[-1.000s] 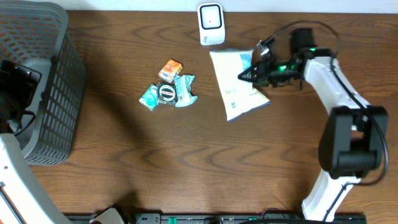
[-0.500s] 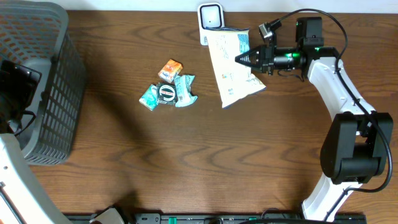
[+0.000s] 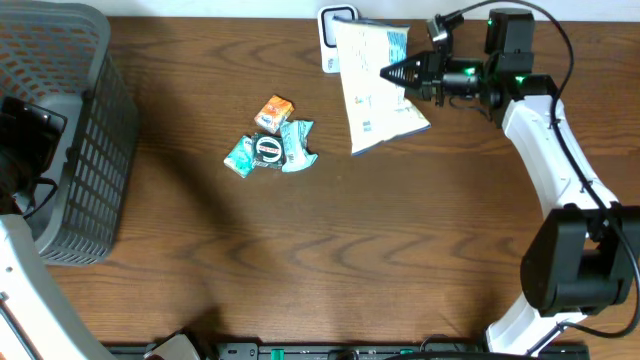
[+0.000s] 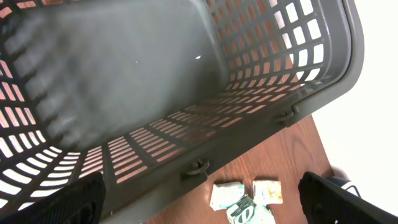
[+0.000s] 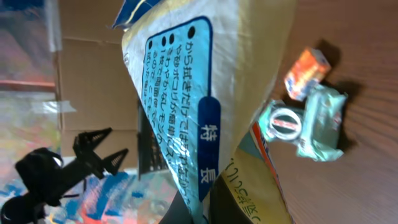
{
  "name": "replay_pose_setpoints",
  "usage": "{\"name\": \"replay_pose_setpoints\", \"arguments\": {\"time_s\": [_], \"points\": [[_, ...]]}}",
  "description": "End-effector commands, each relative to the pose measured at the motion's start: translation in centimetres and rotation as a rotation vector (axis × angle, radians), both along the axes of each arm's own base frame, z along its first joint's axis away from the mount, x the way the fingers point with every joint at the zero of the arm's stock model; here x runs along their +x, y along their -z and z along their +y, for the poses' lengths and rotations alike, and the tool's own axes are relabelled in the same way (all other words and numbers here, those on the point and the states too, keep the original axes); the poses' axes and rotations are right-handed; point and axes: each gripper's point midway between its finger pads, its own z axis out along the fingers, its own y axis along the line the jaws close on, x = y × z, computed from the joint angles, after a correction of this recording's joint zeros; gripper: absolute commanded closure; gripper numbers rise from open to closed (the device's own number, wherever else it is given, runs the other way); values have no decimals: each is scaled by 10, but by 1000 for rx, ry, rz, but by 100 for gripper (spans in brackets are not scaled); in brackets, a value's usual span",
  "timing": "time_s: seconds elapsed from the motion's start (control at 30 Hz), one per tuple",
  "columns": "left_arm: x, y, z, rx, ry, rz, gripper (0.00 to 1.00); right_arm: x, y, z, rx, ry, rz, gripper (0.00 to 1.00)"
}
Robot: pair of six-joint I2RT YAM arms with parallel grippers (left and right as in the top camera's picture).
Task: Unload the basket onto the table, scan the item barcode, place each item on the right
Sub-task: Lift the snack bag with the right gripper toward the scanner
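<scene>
My right gripper (image 3: 393, 72) is shut on a white and blue bag of cleaning wipes, holding it off the table at the back. The bag's top edge covers part of the white barcode scanner (image 3: 333, 28) standing at the back edge. In the right wrist view the bag (image 5: 186, 93) fills the middle, its printed side facing the camera, pinched between the dark fingers (image 5: 242, 202) at the bottom. My left gripper (image 4: 199, 208) hangs open over the basket's rim with nothing in it.
A grey mesh basket (image 3: 75, 120) stands at the far left, its inside bare in the left wrist view (image 4: 124, 81). A small orange packet (image 3: 273, 112) and green packets (image 3: 268, 150) lie together left of the bag.
The right gripper has carried the bag up and toward the back of the table, so that it now overlaps the scanner. The left arm has not moved.
</scene>
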Motion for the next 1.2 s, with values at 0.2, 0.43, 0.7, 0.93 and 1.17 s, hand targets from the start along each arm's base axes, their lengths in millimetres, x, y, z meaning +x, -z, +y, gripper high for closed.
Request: {"name": "replay_pose_setpoints", "arguments": {"time_s": [0.2, 0.43, 0.7, 0.93, 1.17], "points": [[-2, -7, 1, 9, -13, -15, 2, -1, -28, 7, 50, 15, 22, 99], [-2, -7, 1, 9, -13, -15, 2, -1, -27, 13, 42, 13, 21, 99], [-2, -7, 1, 9, -13, -15, 2, -2, -26, 17, 38, 10, 17, 99], [-2, -7, 1, 9, -13, -15, 2, -3, -26, 17, 38, 8, 17, 99], [-2, -7, 1, 9, -13, -15, 2, -2, -26, 17, 32, 11, 8, 99]]}}
